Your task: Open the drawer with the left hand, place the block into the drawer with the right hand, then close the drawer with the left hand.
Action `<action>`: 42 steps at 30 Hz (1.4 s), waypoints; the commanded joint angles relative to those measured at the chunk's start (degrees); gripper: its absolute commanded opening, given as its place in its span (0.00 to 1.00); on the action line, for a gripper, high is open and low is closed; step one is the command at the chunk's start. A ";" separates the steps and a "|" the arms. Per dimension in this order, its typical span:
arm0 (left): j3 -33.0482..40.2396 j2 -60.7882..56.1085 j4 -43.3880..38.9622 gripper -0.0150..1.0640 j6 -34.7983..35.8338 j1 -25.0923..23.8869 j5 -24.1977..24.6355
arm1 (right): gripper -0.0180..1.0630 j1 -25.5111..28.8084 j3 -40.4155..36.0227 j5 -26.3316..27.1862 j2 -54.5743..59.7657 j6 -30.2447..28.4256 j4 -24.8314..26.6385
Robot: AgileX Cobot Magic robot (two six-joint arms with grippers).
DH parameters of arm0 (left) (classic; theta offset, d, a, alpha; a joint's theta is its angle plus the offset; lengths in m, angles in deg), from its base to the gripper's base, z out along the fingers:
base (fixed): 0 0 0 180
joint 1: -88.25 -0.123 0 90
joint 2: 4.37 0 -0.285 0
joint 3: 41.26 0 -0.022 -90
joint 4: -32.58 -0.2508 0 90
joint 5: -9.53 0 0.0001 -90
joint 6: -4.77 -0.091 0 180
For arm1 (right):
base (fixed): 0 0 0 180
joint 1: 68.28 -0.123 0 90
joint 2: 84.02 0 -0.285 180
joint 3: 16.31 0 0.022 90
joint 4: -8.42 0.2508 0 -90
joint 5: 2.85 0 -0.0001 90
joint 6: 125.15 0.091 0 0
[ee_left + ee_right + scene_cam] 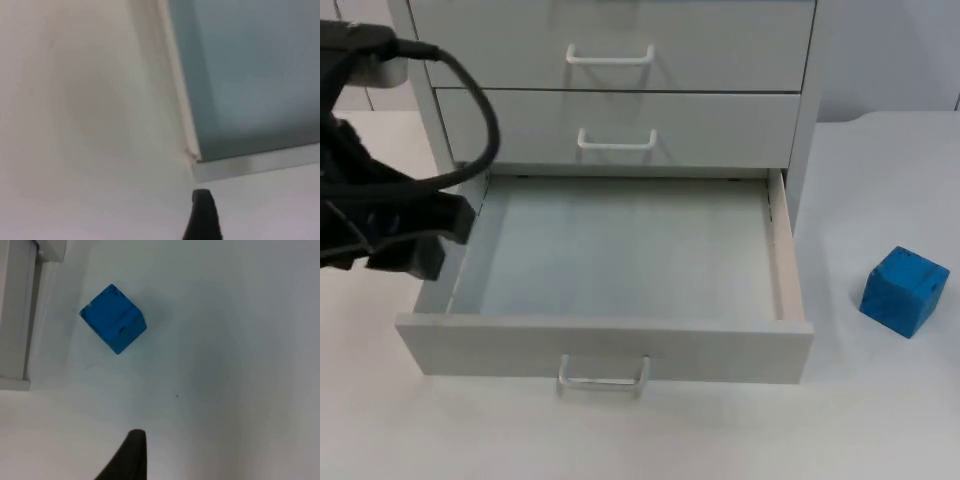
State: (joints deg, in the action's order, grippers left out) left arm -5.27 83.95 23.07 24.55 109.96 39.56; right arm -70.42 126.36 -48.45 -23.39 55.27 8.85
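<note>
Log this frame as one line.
drawer: open | blue block: on table, right of drawer | left gripper: at drawer's left side | right gripper: above table

left gripper (440, 240) jaws hidden, cabinet (610, 80) top cropped

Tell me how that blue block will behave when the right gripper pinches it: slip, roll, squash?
The blue block is a flat-faced cube resting on the table, so it probably won't roll. It looks solid, likely stiff. It sits turned relative to the drawer, so fingers not aligned with its faces might twist it.
</note>
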 commanded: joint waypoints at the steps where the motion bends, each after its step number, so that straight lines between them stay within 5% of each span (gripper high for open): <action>1: -0.15 -0.59 1.11 0.57 -0.06 -0.65 1.14 | 0.99 0.27 0.30 0.01 0.00 0.03 0.07; 14: -0.15 -7.80 3.94 0.57 -4.50 -1.36 2.24 | 0.99 0.27 0.30 -0.47 0.00 0.03 0.31; 23: -0.15 -12.91 5.34 0.57 -6.57 -11.38 6.63 | 0.99 0.27 0.30 -1.26 0.00 0.03 0.30; 32: -0.15 -16.56 4.63 0.57 -8.03 -13.83 7.28 | 0.99 0.27 0.30 -1.05 0.00 0.03 0.30; 34: -0.15 -16.69 4.63 0.61 -8.65 -13.83 8.42 | 0.99 0.27 0.30 -1.05 0.00 0.03 0.30; 39: -0.12 -17.67 9.51 0.99 -12.91 -13.83 11.59 | 0.99 0.27 0.30 -1.05 0.00 0.03 0.30; 42: 1.77 -21.15 20.30 0.99 -21.37 -13.83 11.54 | 0.99 0.27 0.30 -1.18 0.00 0.03 0.30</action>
State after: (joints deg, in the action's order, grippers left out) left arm -4.69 65.48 35.50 8.35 96.29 50.89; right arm -70.42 126.36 -49.63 -23.39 55.27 8.85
